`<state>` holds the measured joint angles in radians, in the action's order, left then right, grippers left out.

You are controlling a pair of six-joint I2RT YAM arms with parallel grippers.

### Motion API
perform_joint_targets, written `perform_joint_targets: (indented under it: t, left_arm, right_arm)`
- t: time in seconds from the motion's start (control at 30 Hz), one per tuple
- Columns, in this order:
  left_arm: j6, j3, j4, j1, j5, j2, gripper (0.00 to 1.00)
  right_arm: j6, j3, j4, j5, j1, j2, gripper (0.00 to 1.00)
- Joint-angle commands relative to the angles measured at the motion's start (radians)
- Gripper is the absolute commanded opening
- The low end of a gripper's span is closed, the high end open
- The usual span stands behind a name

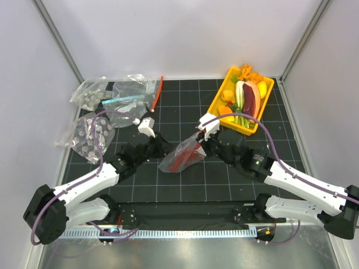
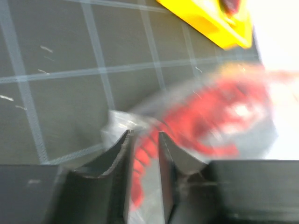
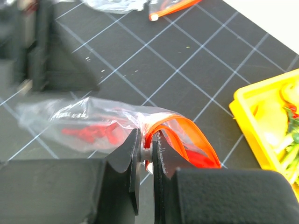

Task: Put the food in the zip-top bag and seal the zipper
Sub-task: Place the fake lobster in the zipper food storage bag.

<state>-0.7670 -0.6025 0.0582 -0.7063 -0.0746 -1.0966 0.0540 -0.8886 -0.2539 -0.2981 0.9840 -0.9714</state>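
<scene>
The zip-top bag hangs above mid-table with the red lobster inside it. My right gripper is shut on the red-orange zipper at the bag's mouth, and the strip arches up beside the jaws. My left gripper is at the bag's opposite end. In the blurred left wrist view its fingers stand narrowly apart, closing on the film with the lobster running between them. Yellow and orange food pieces sit in the yellow tray.
The tray at the back right also holds a dark red slab and a white-green leek. Bags of grey discs and another clear bag with a red strip lie at the back left. White walls enclose the table.
</scene>
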Motion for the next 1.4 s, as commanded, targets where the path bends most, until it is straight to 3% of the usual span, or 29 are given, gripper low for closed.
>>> perform_joint_targets:
  t: [0.0,0.07,0.27,0.4,0.5,0.63,0.77,0.93,1.23,1.37]
  left_arm:
    - [0.006,0.056,0.201,-0.093,0.084,0.075,0.26]
    - [0.037,0.043,0.207,-0.186,-0.012,0.051,0.2]
    - [0.109,0.024,0.273,-0.314,-0.102,0.0,0.04]
    - [0.201,0.036,0.221,-0.38,-0.29,0.112,0.04]
    - [0.212,0.046,0.212,-0.381,-0.306,0.138,0.05]
    - [0.212,0.009,0.241,-0.383,-0.269,0.032,0.05]
    - [0.186,-0.054,0.244,-0.387,-0.295,-0.126,0.02]
    - [0.143,-0.042,0.307,-0.387,-0.321,-0.244,0.01]
    - [0.091,-0.151,0.345,-0.398,-0.28,-0.468,0.0]
    - [0.104,-0.146,0.336,-0.426,-0.339,-0.432,0.0]
  right_arm:
    - [-0.012,-0.096,0.094,-0.073,-0.011,-0.038,0.01]
    - [-0.032,-0.13,0.088,-0.047,-0.016,-0.091,0.01]
    - [-0.052,-0.23,0.117,0.143,-0.019,-0.207,0.01]
    - [-0.149,-0.172,0.221,0.33,-0.071,-0.175,0.01]
    - [-0.27,-0.075,0.333,0.471,-0.226,-0.138,0.01]
    - [-0.33,-0.042,0.372,0.793,-0.372,-0.206,0.01]
    - [-0.373,-0.105,0.389,0.908,-0.383,-0.309,0.01]
    - [-0.335,-0.188,0.322,0.924,-0.383,-0.371,0.01]
    - [-0.269,-0.254,0.208,0.921,-0.369,-0.418,0.01]
    - [-0.206,-0.267,0.075,0.763,-0.346,-0.388,0.01]
